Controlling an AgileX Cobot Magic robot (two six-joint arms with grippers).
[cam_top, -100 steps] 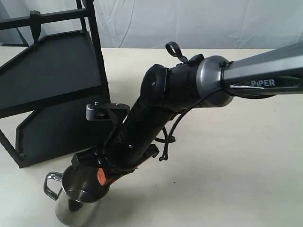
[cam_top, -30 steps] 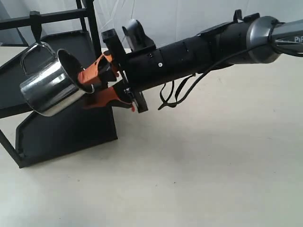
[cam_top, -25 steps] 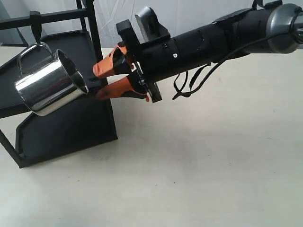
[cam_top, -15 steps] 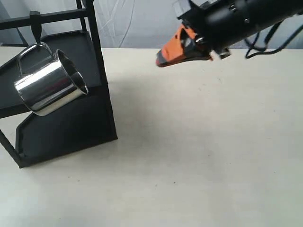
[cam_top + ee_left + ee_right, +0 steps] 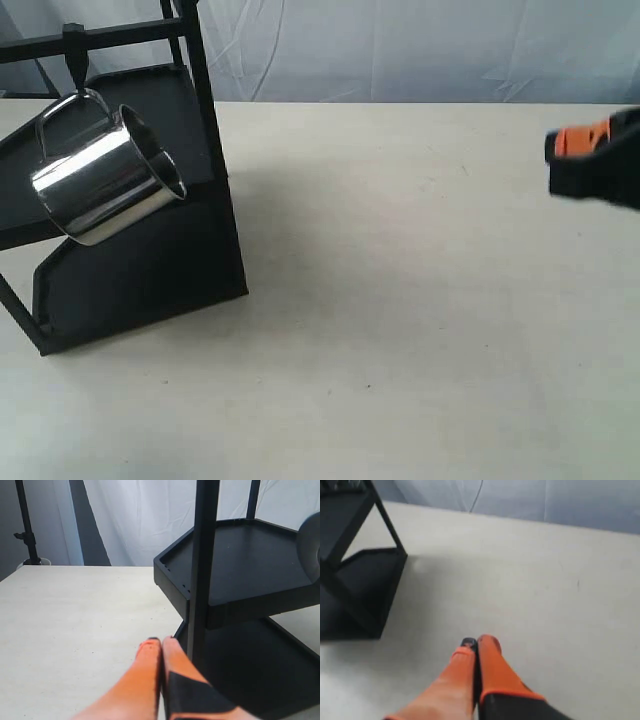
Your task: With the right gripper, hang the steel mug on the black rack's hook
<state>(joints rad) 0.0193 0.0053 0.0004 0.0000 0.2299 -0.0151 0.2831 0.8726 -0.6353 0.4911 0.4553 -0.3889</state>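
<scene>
- Hanging by its thin looped wire handle from the short black pointed hook point(image 5: 73, 66), we see the small mirror-polished steel mug point(image 5: 102, 183) tilted, its open mouth turned up and to the right in the exterior view.
- Its curved side shows bright white streaks and darker bands of reflection; the rim is a thin rolled lip, and the inside is dark.
- The mug hangs in front of the large matte black two-tier rack point(image 5: 140, 260), over the upper shelf's front edge and clear of the table point(image 5: 400, 330).
- The hook drops from the rack's top crossbar; we cannot tell how far the handle sits along it.
- Our right gripper point(image 5: 476, 643) is well apart from the mug, over bare table. Its orange fingers lie pressed together, with nothing between them.
- In the exterior view only a black block with an orange patch shows at the right edge, blurred and cut off by the frame.
- Our left gripper point(image 5: 161, 640) also has its orange fingers closed against each other, holding nothing, just beside one of the rack's thin square posts.
- In the left wrist view only a blurred grey sliver of the mug shows at the frame edge.
- The rack has flat angular panels with low raised edges; the table is pale, matte and faintly speckled, with a creased white cloth backdrop point(image 5: 420, 45) behind it.
</scene>
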